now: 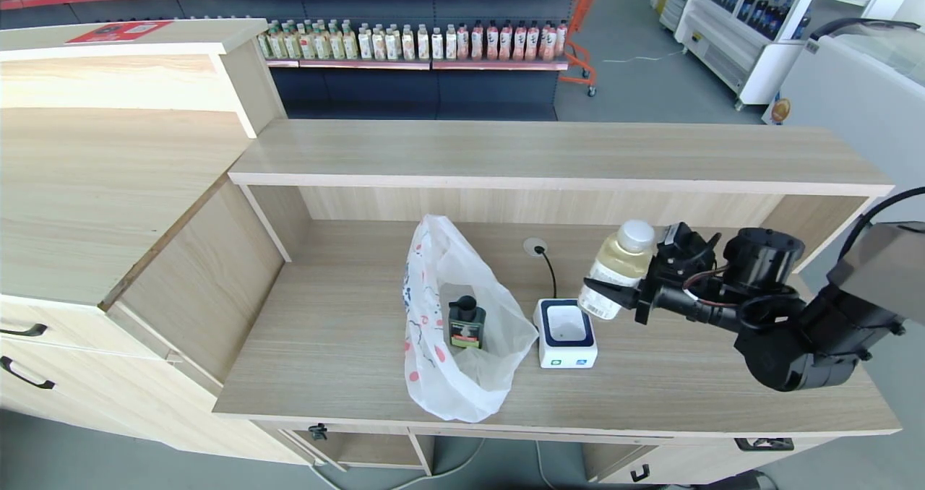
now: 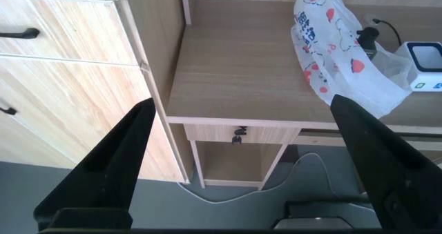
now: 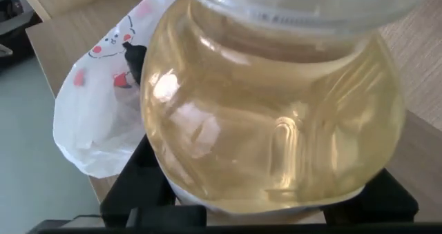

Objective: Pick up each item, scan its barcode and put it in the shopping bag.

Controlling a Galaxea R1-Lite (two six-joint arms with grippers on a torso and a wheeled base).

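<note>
Head view first: the right end effector [image 1: 627, 289] is clamped on a bottle [image 1: 618, 264] of pale yellow liquid. It holds the bottle tilted in the air, just to the right of the scanner [image 1: 567, 332] and a bit above it. My guess is the tilt is there to turn the label [image 1: 598, 303] down toward the scanner window, so this looks like the scan step. The shopping bag [image 1: 441, 374] sits open-mouthed on the counter [image 1: 340, 331] right beside the scanner, handy for the drop. There's already a dark pump bottle [image 1: 466, 324] inside it.

Left wrist view: the left end effector [image 2: 242, 123] is spread wide and holding nothing. It's parked high off the counter's front left corner, probably just out of the way. The bag and scanner [image 2: 423, 60] are farther along.

Right wrist view: the bottle [image 3: 276, 117] is right up close between the fingers, with the bag [image 3: 97, 123] lying beyond it.
</note>
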